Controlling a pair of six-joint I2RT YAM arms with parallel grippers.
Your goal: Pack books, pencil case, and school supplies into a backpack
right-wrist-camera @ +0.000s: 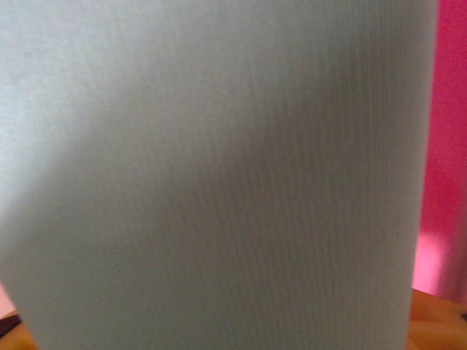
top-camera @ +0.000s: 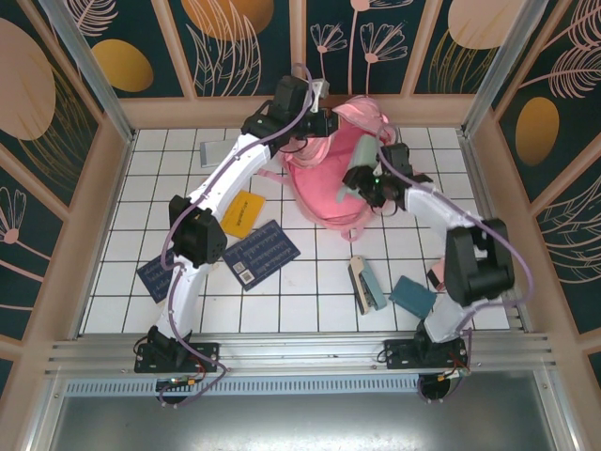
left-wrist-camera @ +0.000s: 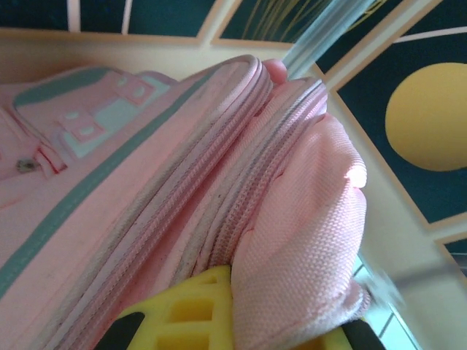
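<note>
The left hand [left-wrist-camera: 252, 329] is clenched on a fold of pink fabric at the rim of the backpack [top-camera: 324, 188], its yellow fingers [left-wrist-camera: 182, 313] pinching the cloth just beside the zipper seams. The pinch appears meant to lift that edge and hold the mouth open. The right hand [top-camera: 374, 180] grasps the pencil case [top-camera: 356, 178] by one end, so the mint-green pouch hangs over the backpack's opening. In the right wrist view its ribbed cloth sits close against the lens, with bright pink beyond one edge, which suggests it is at the mouth or just entering it. Holding the pouch lengthwise probably lets it slide in along the gap. The other things lie apart on the worktop [top-camera: 310, 305], awaiting their turn. The yellow-orange book [top-camera: 242, 212] and the navy book [top-camera: 261, 254] are on the left. The stapler-like piece [top-camera: 366, 285] and the teal pad [top-camera: 413, 294] are on the right, near the right arm's base.
</note>
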